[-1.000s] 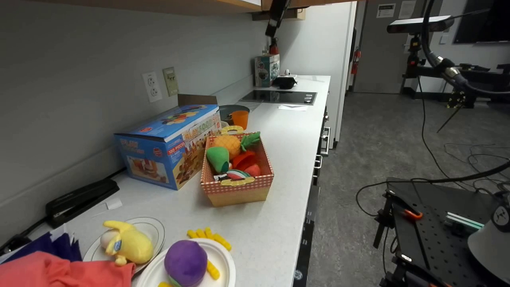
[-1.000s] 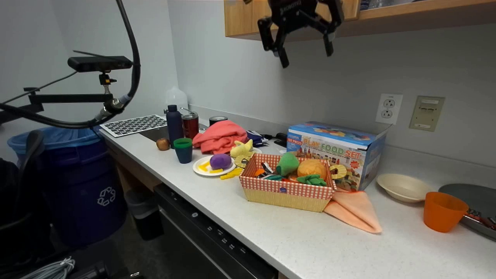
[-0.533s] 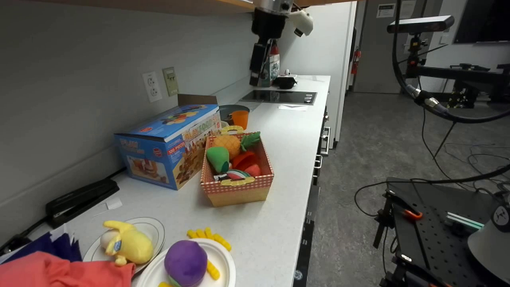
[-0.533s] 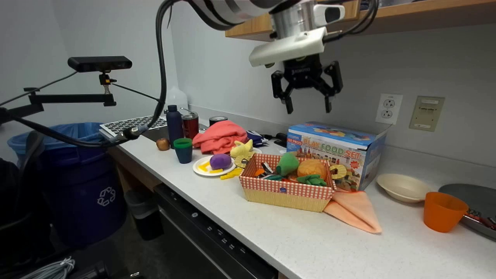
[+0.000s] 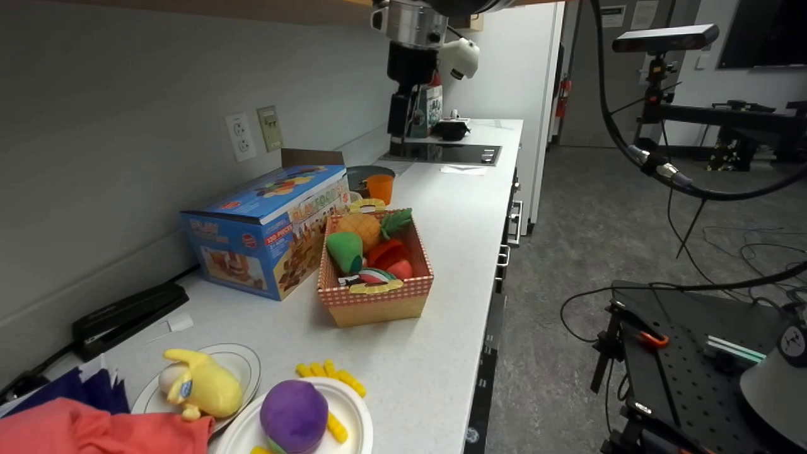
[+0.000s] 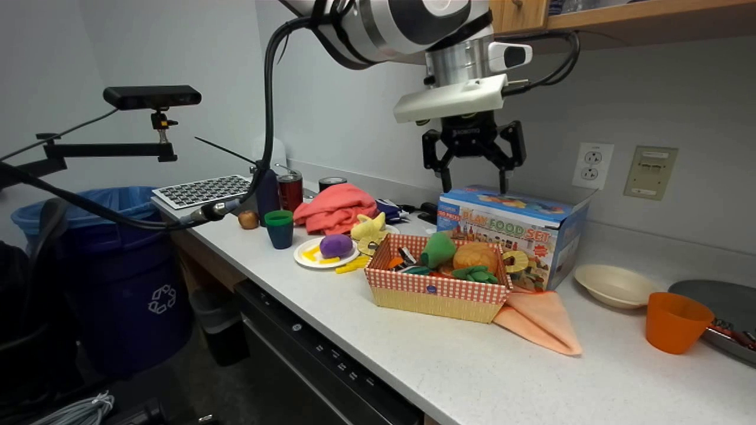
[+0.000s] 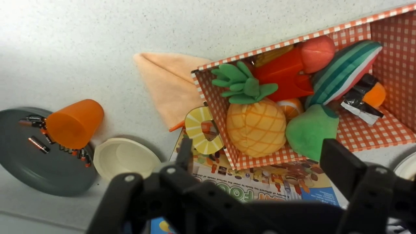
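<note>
Claw [image 6: 475, 184] hangs spread wide and empty above the counter [image 6: 425, 348], touching neither the checkered basket [image 6: 434, 298] nor the blue box [image 6: 514, 221]. In an exterior view the basket stands near, the box just beyond it. A second ago the claw hung much higher; basket and box have not moved.

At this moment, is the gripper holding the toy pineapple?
No: in an exterior view the gripper hangs open and empty, while the toy pineapple lies in the basket.
</note>
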